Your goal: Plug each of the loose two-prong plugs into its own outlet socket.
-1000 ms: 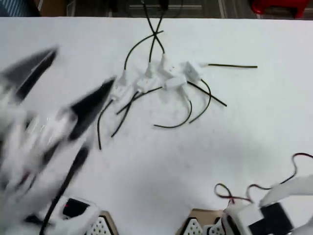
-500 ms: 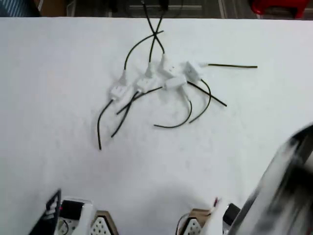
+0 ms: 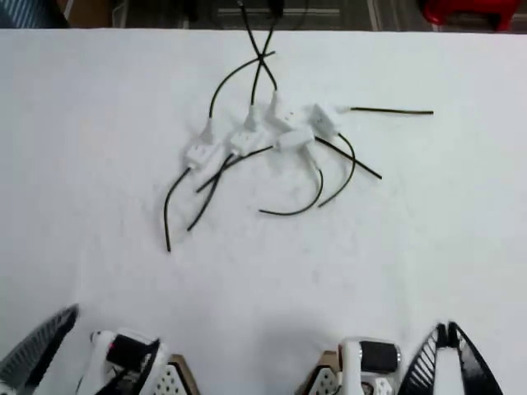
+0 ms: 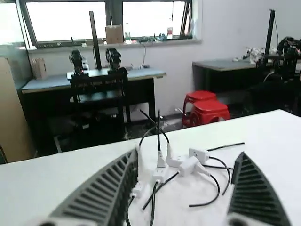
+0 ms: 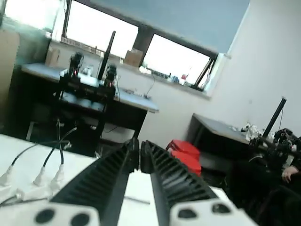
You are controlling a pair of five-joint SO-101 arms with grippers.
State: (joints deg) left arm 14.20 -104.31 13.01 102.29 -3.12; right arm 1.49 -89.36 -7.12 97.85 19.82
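Several white plugs and sockets on short black cords lie tangled mid-table, among them pieces at the left (image 3: 200, 153), centre (image 3: 295, 138) and right (image 3: 325, 118). Whether any are mated I cannot tell. The same cluster (image 4: 181, 165) lies farther out on the table in the left wrist view. My left gripper (image 4: 187, 156) is open wide and holds nothing; one of its fingers (image 3: 39, 350) shows at the near left edge. Beside its base at the near right edge, my right gripper (image 5: 139, 146) (image 3: 451, 333) is shut on nothing. Three cord ends (image 5: 35, 178) show beyond it.
Two black cords (image 3: 259, 49) cross and run off the far edge of the white table (image 3: 428, 222). A loose cord (image 3: 391, 110) lies right of the cluster. Both arm bases (image 3: 132, 362) sit at the near edge. Desks and red stools (image 4: 204, 106) stand in the room behind.
The left arm, blurred over the table's left side a second ago, has pulled back to the near edge. The right arm swung across the right side and now rests near its base.
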